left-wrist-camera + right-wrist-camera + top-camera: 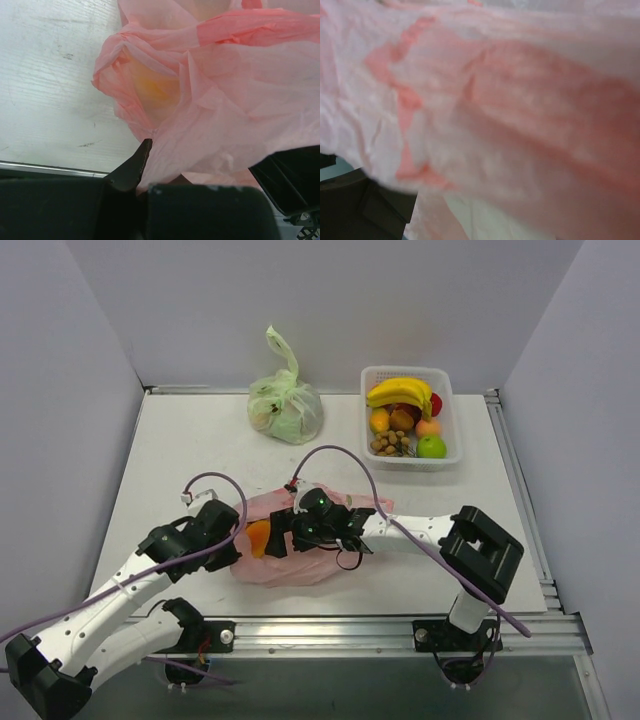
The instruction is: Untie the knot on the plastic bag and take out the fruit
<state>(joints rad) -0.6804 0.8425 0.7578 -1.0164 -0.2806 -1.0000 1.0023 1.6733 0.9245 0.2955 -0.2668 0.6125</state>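
Note:
The pink plastic bag [300, 562] lies crumpled at the table's near middle. My left gripper [233, 532] is at its left edge, and in the left wrist view it [148, 169] is shut on a fold of the bag [225, 110]. An orange fruit [258, 538] shows through the plastic, seen as a yellow-orange glow [150, 85] up close. My right gripper [302, 530] hovers low over the bag's middle. Its wrist view is filled with blurred pink plastic [510, 110] and one black finger shows at the lower left. I cannot make out the knot.
A tied pale green bag [285, 405] stands at the back centre. A white basket [452, 445] at the back right holds bananas [400, 392], a green apple [431, 446] and other fruit. The table's metal front rail [330, 628] runs just below the bag.

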